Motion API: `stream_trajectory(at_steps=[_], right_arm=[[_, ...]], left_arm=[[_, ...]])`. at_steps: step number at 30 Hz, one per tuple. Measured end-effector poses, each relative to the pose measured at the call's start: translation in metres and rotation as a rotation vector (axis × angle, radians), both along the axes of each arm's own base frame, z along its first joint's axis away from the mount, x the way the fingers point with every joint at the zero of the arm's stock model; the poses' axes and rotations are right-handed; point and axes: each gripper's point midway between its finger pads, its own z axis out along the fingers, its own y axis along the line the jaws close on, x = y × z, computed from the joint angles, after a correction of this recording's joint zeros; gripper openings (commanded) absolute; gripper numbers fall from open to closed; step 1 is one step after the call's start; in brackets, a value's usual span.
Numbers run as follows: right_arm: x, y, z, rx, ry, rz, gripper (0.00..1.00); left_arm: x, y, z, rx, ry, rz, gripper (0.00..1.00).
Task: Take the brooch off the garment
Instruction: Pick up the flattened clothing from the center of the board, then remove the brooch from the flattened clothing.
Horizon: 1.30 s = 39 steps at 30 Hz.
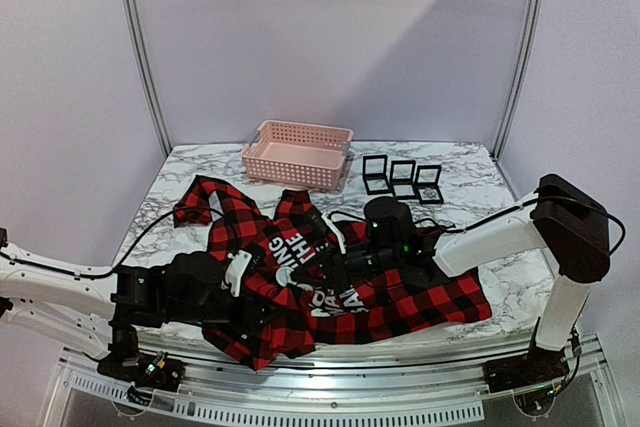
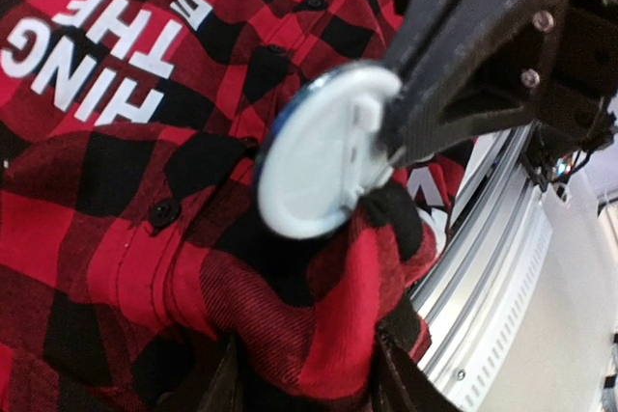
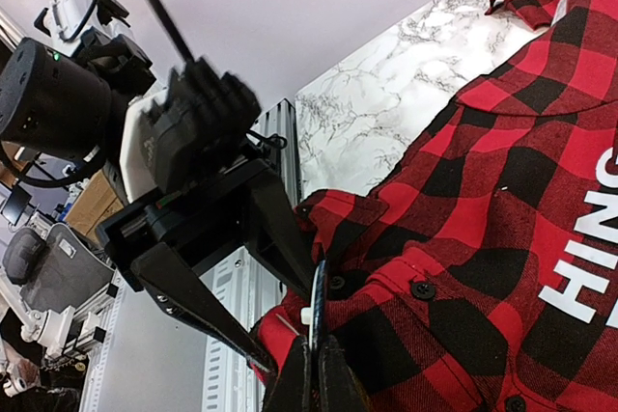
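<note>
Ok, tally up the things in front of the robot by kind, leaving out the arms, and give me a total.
Plaid shirt: 1
Brooch: 1
Pink basket: 1
Small black boxes: 3
Total: 6

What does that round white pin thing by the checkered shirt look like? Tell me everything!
The brooch is a round, flat disc. We see its back: smooth white, plastic-looking, with a raised clasp bar and a thin blue rim. It is tilted at the edge of the red-and-black shirt, near a black button. The right gripper pinches its edge. Its front is hidden, and whether it is pinned to the cloth cannot be told.
</note>
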Motion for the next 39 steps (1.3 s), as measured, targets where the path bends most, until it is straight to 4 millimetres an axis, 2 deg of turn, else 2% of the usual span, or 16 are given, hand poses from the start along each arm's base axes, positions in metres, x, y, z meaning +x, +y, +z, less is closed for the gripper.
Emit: stream_trajectory(at_steps=[4,10,26,39], right_arm=[[0.001,0.0,0.0,-0.003,-0.007,-0.012,0.0],[0.002,0.0,0.003,-0.017,-0.041,-0.043,0.0],[0.012,-0.008,-0.008,-0.189,-0.224,-0.212,0.0],[0.023,-0.016,-0.017,-0.271,-0.282,-0.291,0.0]], left_arm=[[-0.002,0.001,-0.002,0.01,0.005,-0.003,0.2],[-0.003,0.0,-0.002,0.007,0.01,-0.006,0.0],[-0.003,0.0,0.005,-0.018,0.003,-0.007,0.0],[-0.004,0.001,0.004,-0.013,0.009,-0.007,0.0]])
